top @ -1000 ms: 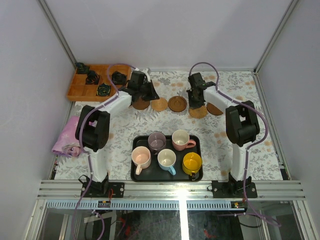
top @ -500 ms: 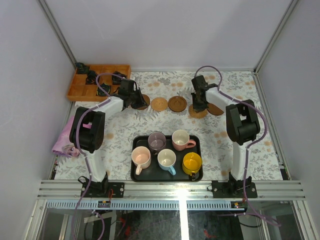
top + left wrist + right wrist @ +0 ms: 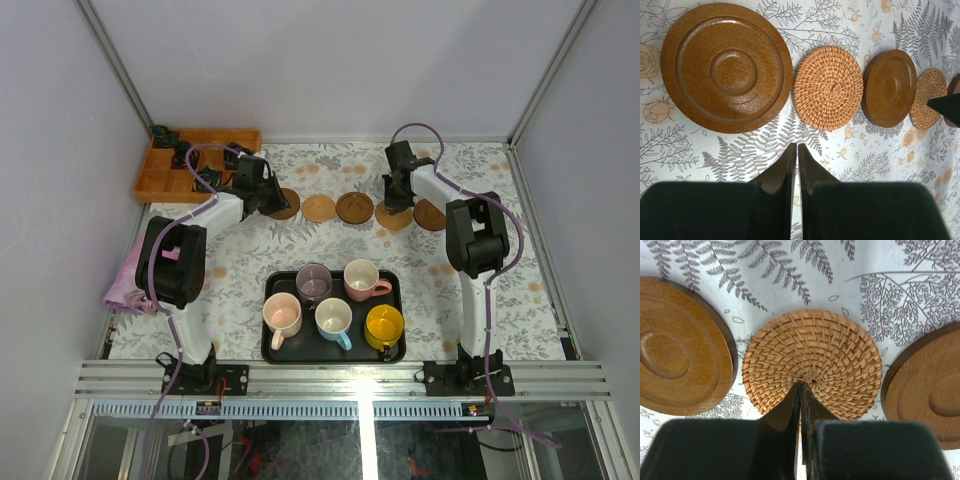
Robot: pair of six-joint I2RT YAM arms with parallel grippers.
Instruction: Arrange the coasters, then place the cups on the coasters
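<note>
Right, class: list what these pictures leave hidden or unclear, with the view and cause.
Top view: the left arm's black wrist covers part of the leftmost round dark wooden coaster.
Right wrist view: the right fingers hide the near edge of the round tan woven coaster; contact unclear.
Left wrist view: the frame's right edge cuts off the fifth dark coaster.
Top view: small black objects in the wooden compartment box are too small to identify.

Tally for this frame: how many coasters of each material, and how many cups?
Wooden coasters: 3
Woven coasters: 2
Cups: 5
Total: 10
</note>
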